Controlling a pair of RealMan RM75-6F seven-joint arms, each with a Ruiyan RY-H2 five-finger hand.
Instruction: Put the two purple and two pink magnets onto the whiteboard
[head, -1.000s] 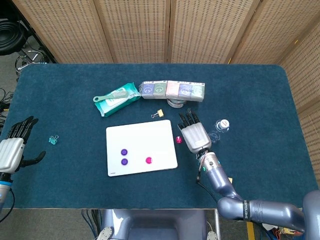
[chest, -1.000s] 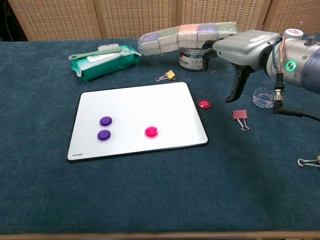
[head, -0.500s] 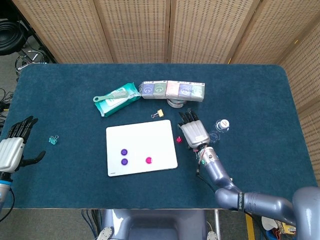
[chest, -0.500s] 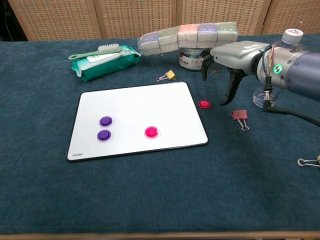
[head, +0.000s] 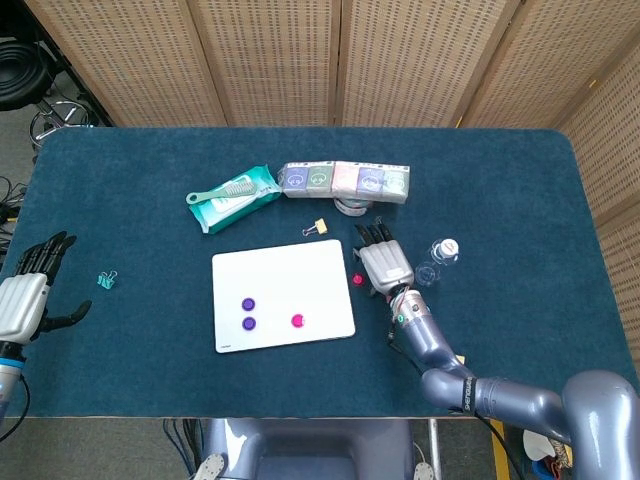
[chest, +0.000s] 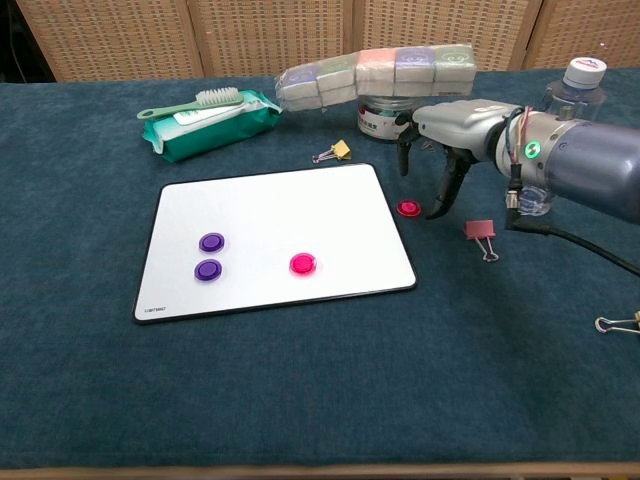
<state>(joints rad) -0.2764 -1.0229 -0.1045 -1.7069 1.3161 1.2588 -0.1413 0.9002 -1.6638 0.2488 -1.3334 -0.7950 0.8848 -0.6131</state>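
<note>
Grey metal and plastic, the right hand (chest: 445, 150) hangs low just right of the white rectangular whiteboard (chest: 270, 238), fingers apart and pointing down, holding nothing; one fingertip stands just beside the last loose pink round magnet (chest: 408, 208), which lies on the cloth close off the whiteboard's right edge, though whether it touches cannot be told. On the whiteboard sit the other pink round magnet (chest: 303, 264) near the lower middle and two purple round magnets (chest: 210, 256) toward the left, one just above the other; so three of four look placed, and the step in hand seems to be picking up the fourth; the next move likely calls for a fine pinch on a flat disc, then a short carry left onto the whiteboard. A pink binder clip (chest: 480, 233) lies right of the whiteboard, beyond the hand; a yellow binder clip (chest: 336, 152) lies just above its top edge. The left hand (head: 28, 295) rests open far left of the whiteboard, holding nothing. Dark blue cloth covers the worktop (head: 520, 200); perforated tan panels (head: 300, 60) stand behind it.
</note>
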